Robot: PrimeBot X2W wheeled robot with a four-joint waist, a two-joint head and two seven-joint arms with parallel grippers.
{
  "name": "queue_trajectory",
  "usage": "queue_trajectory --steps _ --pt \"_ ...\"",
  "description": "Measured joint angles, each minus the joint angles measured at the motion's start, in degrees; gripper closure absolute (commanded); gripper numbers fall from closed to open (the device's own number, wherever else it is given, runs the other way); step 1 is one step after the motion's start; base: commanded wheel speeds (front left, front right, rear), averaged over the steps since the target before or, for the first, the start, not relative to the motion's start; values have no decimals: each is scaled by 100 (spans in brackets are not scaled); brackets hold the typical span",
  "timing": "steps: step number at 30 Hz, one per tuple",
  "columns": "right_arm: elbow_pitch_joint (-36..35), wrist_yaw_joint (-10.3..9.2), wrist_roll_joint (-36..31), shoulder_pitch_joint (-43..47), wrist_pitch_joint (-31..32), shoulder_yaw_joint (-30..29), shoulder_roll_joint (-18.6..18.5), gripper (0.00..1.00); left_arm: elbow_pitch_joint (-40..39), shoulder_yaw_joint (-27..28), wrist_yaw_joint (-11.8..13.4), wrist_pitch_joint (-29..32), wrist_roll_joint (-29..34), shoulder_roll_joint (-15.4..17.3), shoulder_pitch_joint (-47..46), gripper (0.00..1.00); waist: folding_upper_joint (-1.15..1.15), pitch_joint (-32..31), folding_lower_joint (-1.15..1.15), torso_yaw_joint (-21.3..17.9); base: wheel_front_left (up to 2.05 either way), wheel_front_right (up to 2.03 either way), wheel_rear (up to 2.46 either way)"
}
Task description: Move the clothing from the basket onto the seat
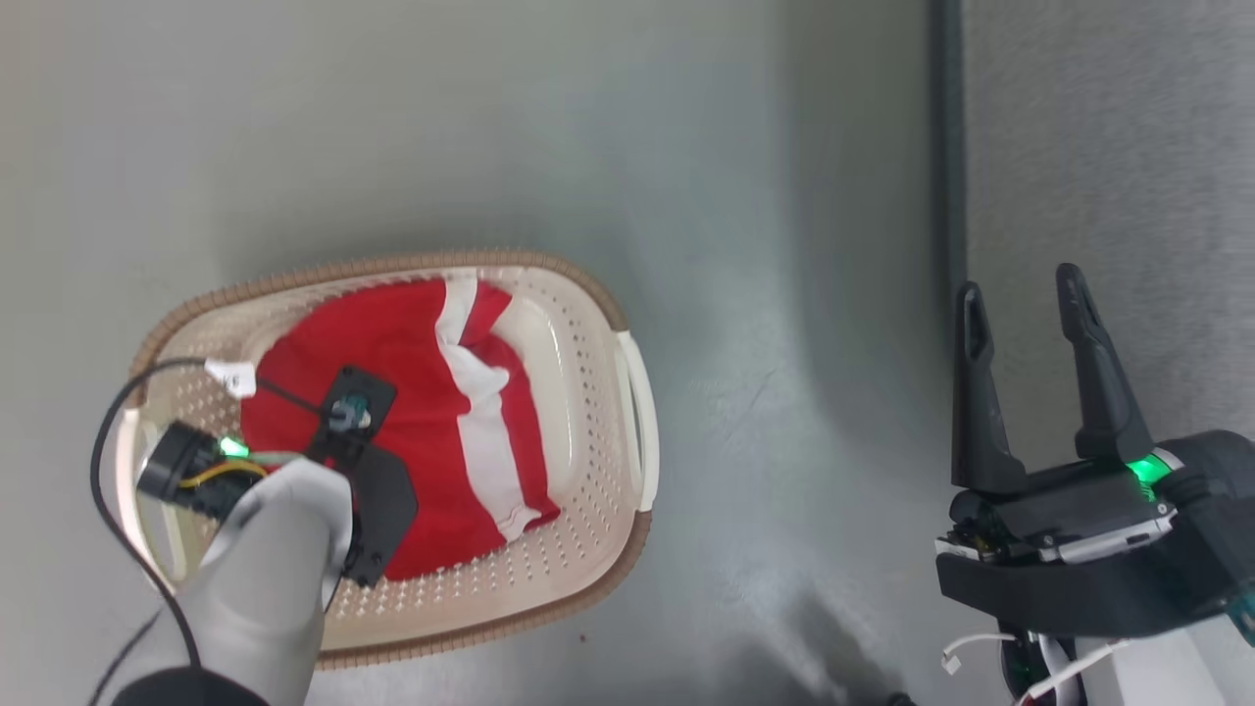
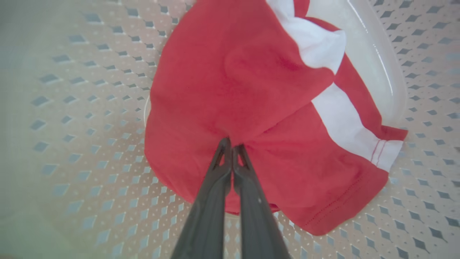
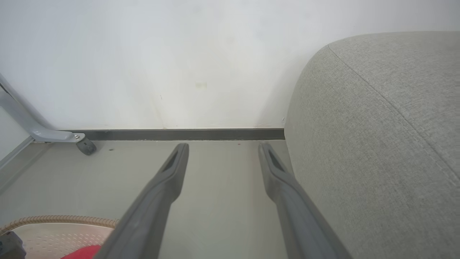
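The cream basket [image 1: 588, 284] with its brown braided rim stands on the floor at the left. Inside it lies the red clothing [image 1: 392, 343] with white panels, crumpled toward the basket's left half. My left arm reaches down into the basket. In the left wrist view my left gripper [image 2: 231, 144] is shut on a puckered fold of the red clothing [image 2: 233, 79], above the perforated basket wall [image 2: 72, 126]. My right gripper [image 1: 1021, 284] is open and holds nothing, at the edge of the grey seat [image 1: 1108, 147]. The right gripper [image 3: 223, 146] hangs over the floor beside the seat [image 3: 377, 144].
Bare grey floor [image 1: 784, 392] separates basket and seat. A white wall [image 3: 179, 54] with a dark baseboard [image 3: 179, 134] stands behind. A grey metal leg with a caster [image 3: 85, 146] sits at the far left. The basket's rim [image 3: 54, 218] shows low left.
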Motion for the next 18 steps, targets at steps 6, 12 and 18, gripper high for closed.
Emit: queue_trajectory --steps 6,12,18 --pt "389 0 166 -170 0 7 2 0 10 114 -54 -226 -115 71 286 100 0 -427 0 -58 0 0 0" --pt "751 -5 335 -264 0 -30 2 0 14 207 -105 -536 -267 22 474 100 0 -907 0 -69 0 0 0" --pt "1074 -5 439 -289 1 -70 2 0 1 258 -156 -940 -400 -58 716 100 -1 -1408 0 -14 0 0 0"
